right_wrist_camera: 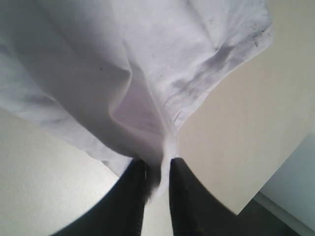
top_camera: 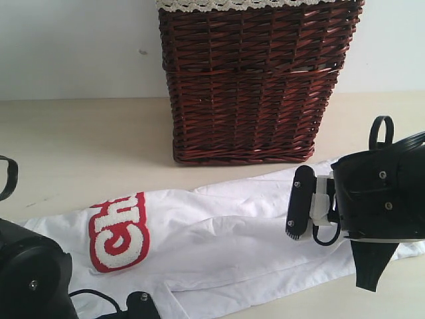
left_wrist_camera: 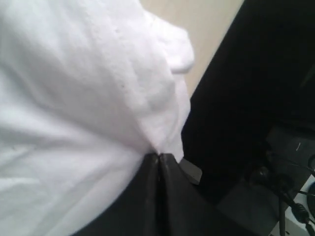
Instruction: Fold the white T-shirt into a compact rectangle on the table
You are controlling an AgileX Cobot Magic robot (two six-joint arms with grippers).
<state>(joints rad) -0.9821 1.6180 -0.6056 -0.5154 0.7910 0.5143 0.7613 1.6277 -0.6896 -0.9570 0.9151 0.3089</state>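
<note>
Two pinches on the white T-shirt (top_camera: 219,239), left gripper (left_wrist_camera: 158,156) fully closed, right gripper (right_wrist_camera: 157,169) narrow around a fold.

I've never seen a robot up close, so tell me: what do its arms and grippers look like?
Both arms are glossy black. The right arm has a rounded casing with small silver screws, a white joint piece and thin black cable loops. The left arm is similar. The right gripper and left gripper have flat, dark fingers.

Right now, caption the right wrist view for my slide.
Right gripper pinching the white T-shirt at its edge, pale table beyond.
</note>
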